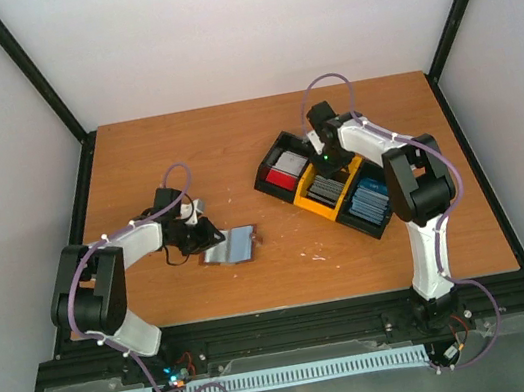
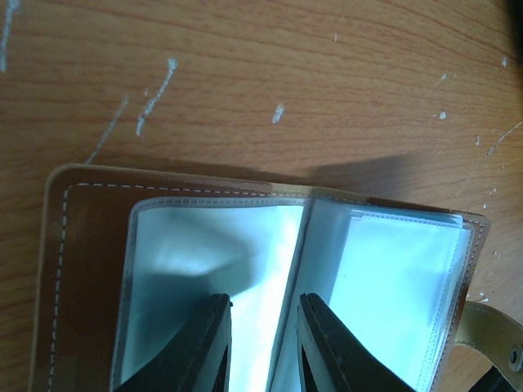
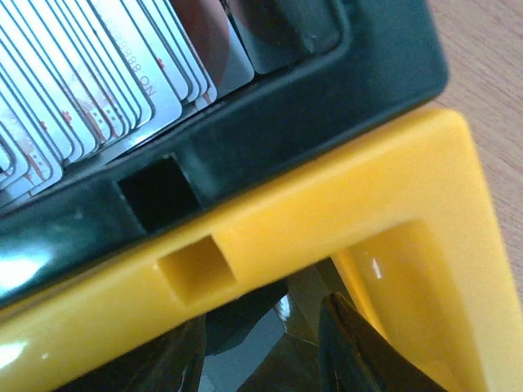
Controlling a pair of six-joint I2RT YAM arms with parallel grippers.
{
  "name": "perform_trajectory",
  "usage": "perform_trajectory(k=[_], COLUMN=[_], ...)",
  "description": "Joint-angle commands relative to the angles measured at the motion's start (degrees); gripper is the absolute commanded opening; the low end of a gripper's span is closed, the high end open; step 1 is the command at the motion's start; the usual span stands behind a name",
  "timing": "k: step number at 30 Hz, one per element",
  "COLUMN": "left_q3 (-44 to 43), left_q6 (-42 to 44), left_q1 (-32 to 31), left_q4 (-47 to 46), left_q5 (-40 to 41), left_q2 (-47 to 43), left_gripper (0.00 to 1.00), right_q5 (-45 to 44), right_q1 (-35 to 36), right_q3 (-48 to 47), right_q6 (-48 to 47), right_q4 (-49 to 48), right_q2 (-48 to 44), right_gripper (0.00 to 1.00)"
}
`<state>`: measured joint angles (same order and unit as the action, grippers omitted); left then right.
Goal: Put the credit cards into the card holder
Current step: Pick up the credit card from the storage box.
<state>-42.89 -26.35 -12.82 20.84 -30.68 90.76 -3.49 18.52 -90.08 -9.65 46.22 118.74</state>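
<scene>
The card holder (image 1: pixel 233 247) lies open on the table left of centre, brown leather (image 2: pixel 90 269) around pale blue sleeves. My left gripper (image 1: pixel 206 234) is down on its left part. In the left wrist view its gripper (image 2: pixel 263 343) is open a little, its fingers over the flat sleeves. The credit cards stand in a tray: red/white (image 1: pixel 285 170), dark grey (image 1: pixel 324 188), blue (image 1: pixel 370 199). My right gripper (image 1: pixel 323 167) dips into the yellow middle compartment. Seen from the wrist, this gripper (image 3: pixel 261 359) has its jaws apart with dark grey cards (image 3: pixel 261 343) between them.
The black-and-yellow tray (image 1: pixel 307 206) sits right of centre at an angle. Its yellow wall (image 3: pixel 327 212) and black wall (image 3: pixel 286 114) fill the right wrist view, with white cards (image 3: pixel 82 90) behind. The holder's tab clasp (image 2: pixel 490 343) sticks out to the right.
</scene>
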Motion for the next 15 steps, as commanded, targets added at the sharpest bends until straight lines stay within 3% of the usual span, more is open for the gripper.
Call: perform_trajectory(k=[1,8,15], left_q3=[-0.09,-0.10,-0.18], left_q6=[1.54,1.70,1.91], left_q1=[-0.10,-0.10,-0.11], left_q4=[-0.23,-0.23,-0.09], left_q5=[0.43,0.53,0.66], left_q2=[0.28,0.40,0.58], left_gripper=[0.24,0.24,0.24], right_q5=[3.87,6.31,4.54], right_q1=[-0.66,-0.96,-1.48], right_q3=[-0.62,-0.64,-0.77], right_q6=[-0.20,-0.16,0.55], right_q4=[1.56,2.42,2.42], right_q2=[-0.63,-0.14,0.63], right_gripper=[0.40,0.50,0.51])
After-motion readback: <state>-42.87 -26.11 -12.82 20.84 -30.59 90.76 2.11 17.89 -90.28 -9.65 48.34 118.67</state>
